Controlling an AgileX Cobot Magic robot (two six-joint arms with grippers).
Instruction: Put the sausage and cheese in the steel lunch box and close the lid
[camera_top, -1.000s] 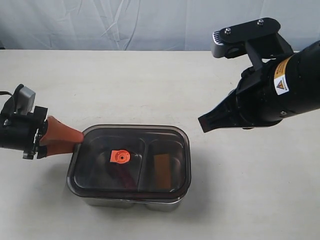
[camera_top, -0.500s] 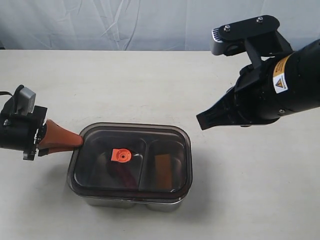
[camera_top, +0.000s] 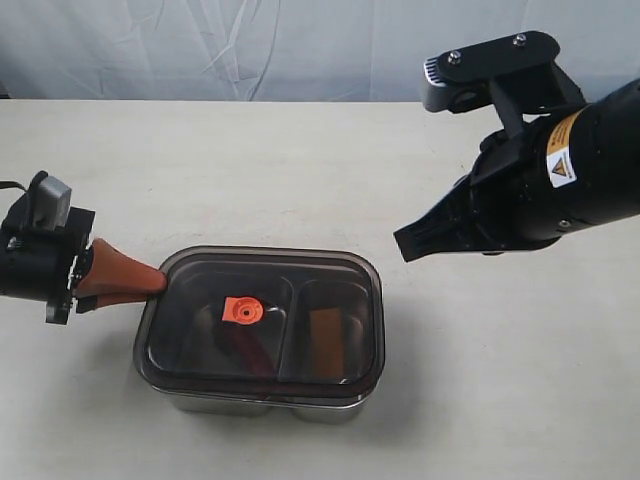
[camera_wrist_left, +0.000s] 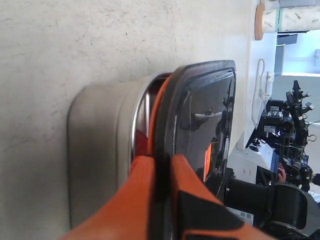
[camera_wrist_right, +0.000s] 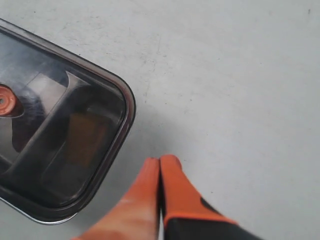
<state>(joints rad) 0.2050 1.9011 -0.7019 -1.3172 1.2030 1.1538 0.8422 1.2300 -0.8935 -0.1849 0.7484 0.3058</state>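
The dark translucent lid with its orange valve tab lies on top of the steel lunch box. Through the lid the red sausage shows dimly in the left compartment and the cheese in the right one. My left gripper is shut on the lid's left rim; in the left wrist view its orange fingers pinch the lid edge above the box wall. My right gripper hovers shut to the right of the box, holding nothing; the right wrist view shows this gripper beside the lid.
The box stands near the front of a pale tabletop. A white cloth backdrop hangs behind the table's far edge. The bulky black right arm is above the table's right side.
My left gripper's fingers have closed from partly open onto the lid's left rim. The right arm has hardly moved, and the lid and box stay in place.
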